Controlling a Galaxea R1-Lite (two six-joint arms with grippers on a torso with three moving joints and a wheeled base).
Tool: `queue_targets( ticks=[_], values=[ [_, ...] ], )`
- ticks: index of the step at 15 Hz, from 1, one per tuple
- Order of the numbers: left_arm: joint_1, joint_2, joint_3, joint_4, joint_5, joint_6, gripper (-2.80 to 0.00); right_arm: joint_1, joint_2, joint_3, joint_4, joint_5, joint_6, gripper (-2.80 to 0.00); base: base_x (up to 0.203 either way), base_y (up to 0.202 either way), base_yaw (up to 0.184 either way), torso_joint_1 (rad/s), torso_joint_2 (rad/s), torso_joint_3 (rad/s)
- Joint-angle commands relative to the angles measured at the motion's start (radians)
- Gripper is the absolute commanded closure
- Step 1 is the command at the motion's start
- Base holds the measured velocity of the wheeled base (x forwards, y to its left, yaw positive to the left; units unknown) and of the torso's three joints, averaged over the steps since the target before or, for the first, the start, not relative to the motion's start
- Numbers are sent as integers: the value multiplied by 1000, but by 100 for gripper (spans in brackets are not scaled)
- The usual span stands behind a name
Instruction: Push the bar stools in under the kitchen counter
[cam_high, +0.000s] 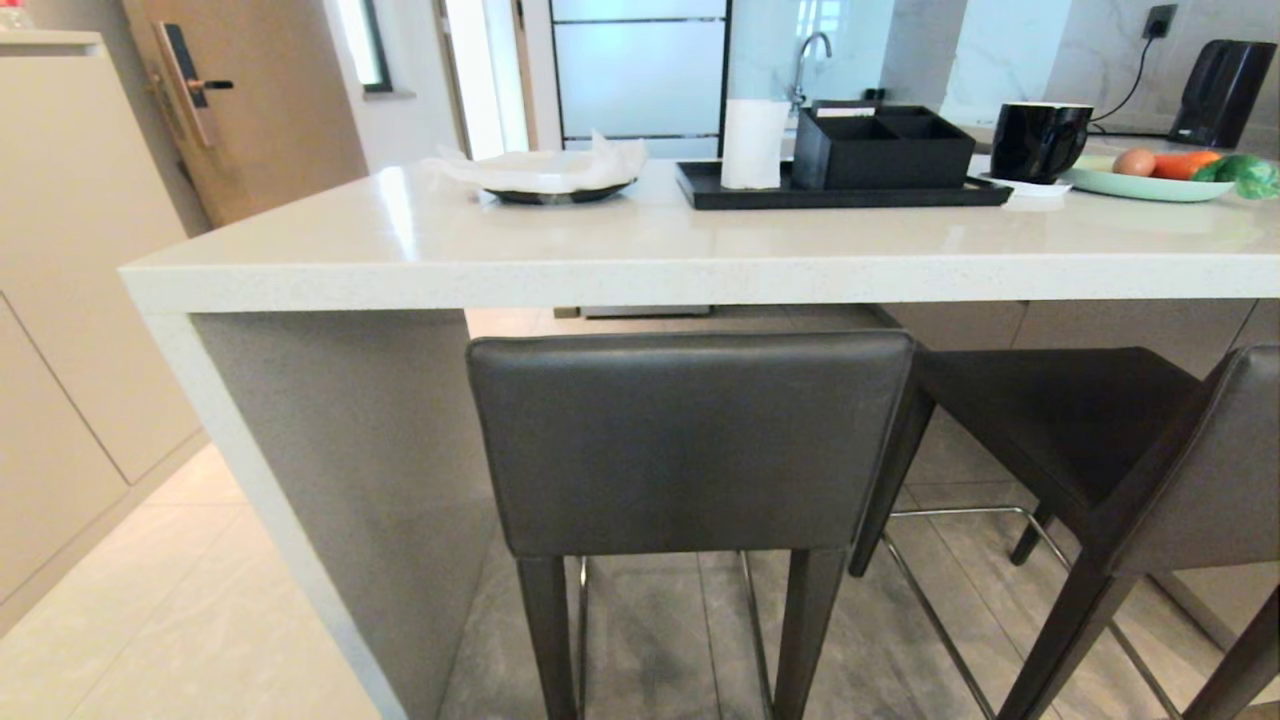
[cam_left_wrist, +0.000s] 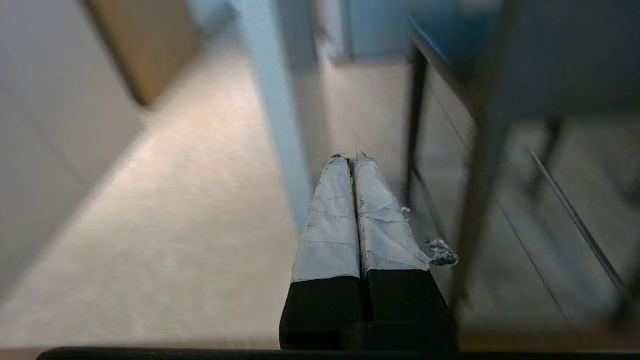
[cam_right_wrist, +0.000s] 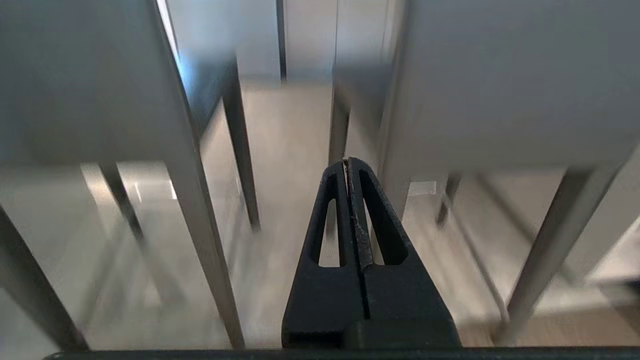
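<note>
Far left in the head view: beige cabinet fronts (cam_high: 60, 330), and behind them a wooden door (cam_high: 270, 100) with a dark handle lock. Pale floor tiles (cam_high: 190, 620) below.

Next, the kitchen counter (cam_high: 640, 250): thick white speckled top, grey side panel (cam_high: 350, 480) at its left end. On top, from left: a dark plate (cam_high: 555, 192) under crumpled white paper, a black tray (cam_high: 840, 192) carrying a white roll (cam_high: 752, 143) and a black divided box (cam_high: 885, 148), then a black mug (cam_high: 1040, 140), then a pale green plate (cam_high: 1140, 187) with an egg, a carrot and something green. Black kettle (cam_high: 1222, 92) at the far right against the wall.

In front of the counter, the left bar stool (cam_high: 690, 440): backrest squarely facing the camera, top edge just below the slab's underside, just beside the side panel. To its right, the right bar stool (cam_high: 1150, 450): turned at an angle, seat partly under the slab's edge, backrest out toward the right edge of view, chrome footrest bar showing between the legs.

Neither arm visible from the head camera. Left gripper (cam_left_wrist: 352, 160) clenched on nothing, taped fingers pressed together, hanging low beside a stool's legs and above the floor. Right gripper (cam_right_wrist: 347, 162) likewise clenched and empty, pointing into the gap between the two stools at leg height.
</note>
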Motion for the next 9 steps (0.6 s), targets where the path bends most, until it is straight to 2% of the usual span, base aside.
queue_targets(
  ticks=[1,3,7,8,9],
  values=[
    [2,-7,20,35,-26,-9,0,0,-6,182,-119,37,-59,0,0,0,0,0,0,0],
    [2,-6,20,35,-35,-15,0,1,-6,205,-129,114,-102,0,0,0,0,0,0,0],
    [0,-6,17,46,-43,-28,0,0,-6,205,-132,60,55,0,0,0,0,0,0,0],
    [0,-6,17,41,-41,-30,0,0,-6,206,-132,60,45,0,0,0,0,0,0,0],
    [0,-6,19,38,-40,-38,0,0,-6,205,-131,65,1,0,0,0,0,0,0,0]
  ],
)
